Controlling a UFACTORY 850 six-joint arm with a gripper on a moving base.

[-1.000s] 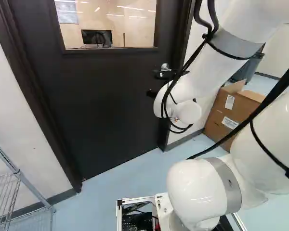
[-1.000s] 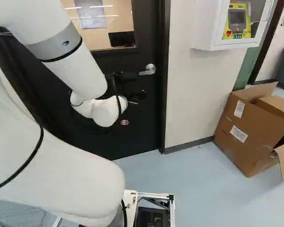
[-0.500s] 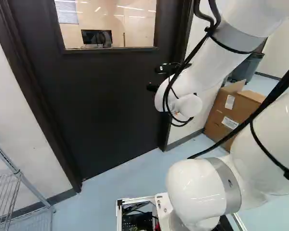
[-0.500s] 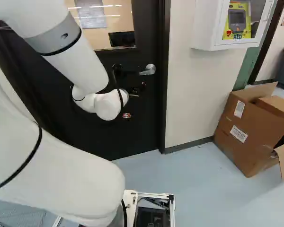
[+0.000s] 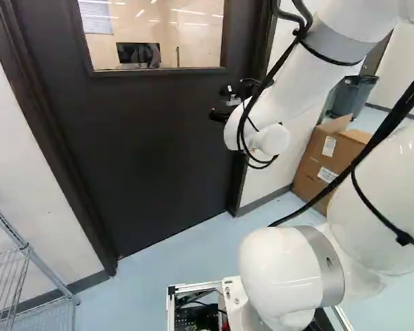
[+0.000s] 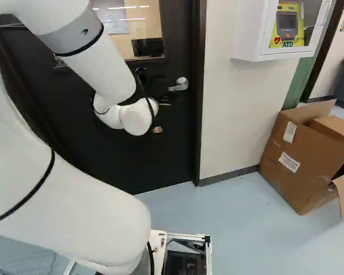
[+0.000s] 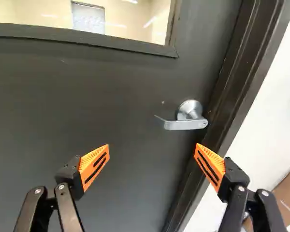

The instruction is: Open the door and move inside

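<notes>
Directly ahead of the claw point(image 7: 152, 146), its fingers spread and holding nothing, is a closed dark door point(image 7: 111, 96), likely heavy to swing. Its metal lever handle point(image 7: 186, 125) sits beyond the claw's right finger, how far is hard to judge; expect it smooth, rigid and sprung, best gripped near its free end. Rightward of the claw come door frame point(image 7: 241, 82), pale wall point(image 6: 241, 114), cardboard box point(image 6: 298, 160) and bluish floor point(image 6: 235, 212).
</notes>
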